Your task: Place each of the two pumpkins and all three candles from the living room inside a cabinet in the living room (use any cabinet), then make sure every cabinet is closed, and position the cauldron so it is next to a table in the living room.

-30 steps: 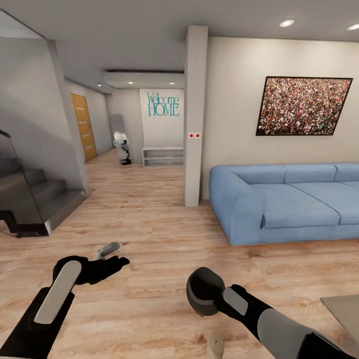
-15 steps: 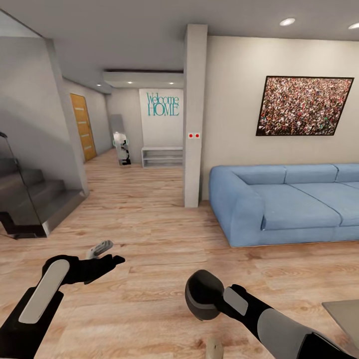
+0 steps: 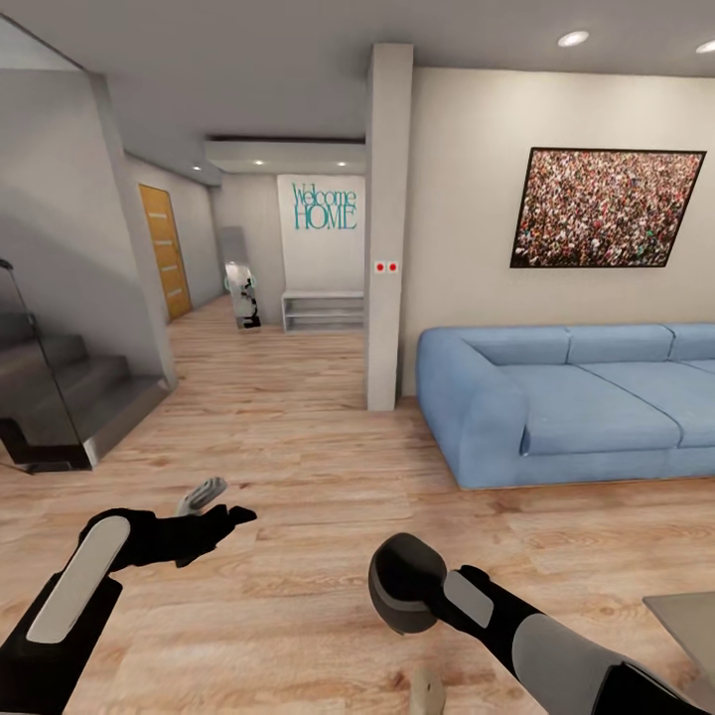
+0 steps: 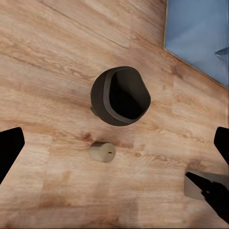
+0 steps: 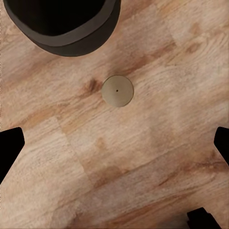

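HEAD: your left gripper [image 3: 223, 501] hangs empty, cauldron [image 3: 405, 581] at 6 o'clock on floor [image 3: 298, 447] | LEFT WRIST: fingers spread wide; candle [image 4: 102, 152] just beside cauldron, easily knocked rolling | RIGHT WRIST: right gripper [image 5: 114, 143] wide above candle; a rushed descent could topple it.

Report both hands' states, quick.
Left hand: open, fingers spread, holding nothing.
Right hand: open, fingers wide apart, nothing between them.
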Available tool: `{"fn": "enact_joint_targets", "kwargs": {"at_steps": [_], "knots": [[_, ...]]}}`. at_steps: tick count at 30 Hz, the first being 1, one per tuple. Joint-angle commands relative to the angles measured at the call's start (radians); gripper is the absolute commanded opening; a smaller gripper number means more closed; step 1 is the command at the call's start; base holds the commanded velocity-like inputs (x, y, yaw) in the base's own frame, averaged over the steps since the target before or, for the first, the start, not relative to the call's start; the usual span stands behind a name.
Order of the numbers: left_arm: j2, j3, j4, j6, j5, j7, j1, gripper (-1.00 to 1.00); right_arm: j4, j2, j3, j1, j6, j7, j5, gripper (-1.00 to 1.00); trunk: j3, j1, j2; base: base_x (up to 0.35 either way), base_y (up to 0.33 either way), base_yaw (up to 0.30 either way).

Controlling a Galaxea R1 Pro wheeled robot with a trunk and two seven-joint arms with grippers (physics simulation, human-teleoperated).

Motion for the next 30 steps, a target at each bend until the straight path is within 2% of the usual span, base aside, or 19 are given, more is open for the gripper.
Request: {"fn": "enact_joint_targets", "kwargs": {"at_steps": [1,3,4,7,9,12,18,24,30], "knots": [[0.011,-0.002,0.0,0.0,0.036,0.01,-0.001,1.0,-0.003,-0.001,0.006,-0.001,0.004,-0.005,-0.003,1.0,-0.004,0.004,-0.008,0.0,0.0,0.0],[0.039,-0.002,0.002,0.0,0.107,0.009,-0.001,1.0,-0.005,-0.001,0.006,-0.001,0.003,-0.005,-0.003,1.0,-0.011,0.012,-0.022,0.0,0.0,0.0],[0.058,-0.003,0.006,0.0,0.17,0.008,-0.001,1.0,-0.006,-0.001,0.006,-0.001,0.002,-0.005,-0.003,1.0,-0.014,0.015,-0.029,0.0,0.0,0.0],[0.093,-0.004,0.047,0.0,0.284,0.007,-0.001,1.0,-0.006,-0.001,0.006,-0.001,0.003,-0.005,-0.003,1.0,-0.023,0.027,-0.05,0.0,0.0,0.0],[0.101,-0.004,0.061,0.0,0.313,0.007,-0.001,1.0,-0.006,-0.001,0.006,-0.001,0.004,-0.005,-0.003,1.0,-0.029,0.035,-0.064,0.0,0.0,0.0],[0.105,-0.005,0.069,0.001,0.331,0.006,-0.001,1.0,-0.006,-0.001,0.006,-0.001,0.005,-0.005,-0.003,1.0,-0.039,0.046,-0.085,0.0,0.0,0.0],[0.105,-0.005,0.075,0.001,0.337,0.003,-0.001,1.0,-0.007,-0.001,0.006,-0.001,0.003,-0.005,-0.003,1.0,-0.058,0.069,-0.127,0.0,0.0,0.0],[0.108,-0.005,0.075,0.001,0.333,-0.066,-0.001,1.0,-0.007,0.0,0.007,-0.001,0.002,-0.005,-0.001,1.0,-0.076,0.092,-0.169,0.0,0.0,0.0],[0.109,-0.004,0.096,0.001,0.334,-0.085,-0.001,1.0,-0.007,0.0,0.007,-0.001,0.002,-0.005,0.002,1.0,-0.095,0.115,-0.211,0.0,0.0,0.0]]}}
